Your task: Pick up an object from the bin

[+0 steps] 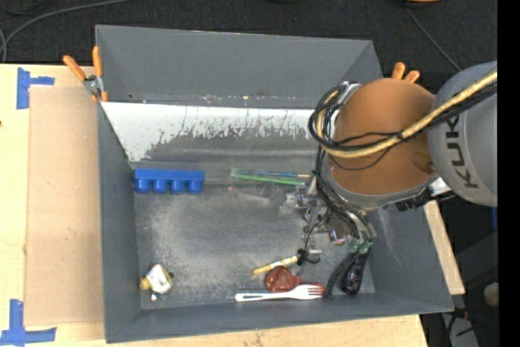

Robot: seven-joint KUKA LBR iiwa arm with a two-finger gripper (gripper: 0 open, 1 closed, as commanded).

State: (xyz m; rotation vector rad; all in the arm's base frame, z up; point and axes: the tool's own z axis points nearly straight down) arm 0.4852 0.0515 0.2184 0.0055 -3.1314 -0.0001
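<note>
Where the bin (244, 69) begins at left, one blue block (169, 181) lies above one small white toy (157, 280). Rightward, at lower right, lie one white fork (280, 294) and one dark red lump (281, 279). The gripper (311, 249) hangs just beside that lump; I cannot tell whether it is wide or narrow.

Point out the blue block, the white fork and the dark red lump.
blue block (169, 181), camera view, middle of its top.
white fork (264, 297), camera view, its handle.
dark red lump (281, 279), camera view, its centre.

In the bin (244, 69), a block (169, 181) is lying rear left; a fork (280, 294) is lying at the front, a lump (281, 279) sitting just behind it.
</note>
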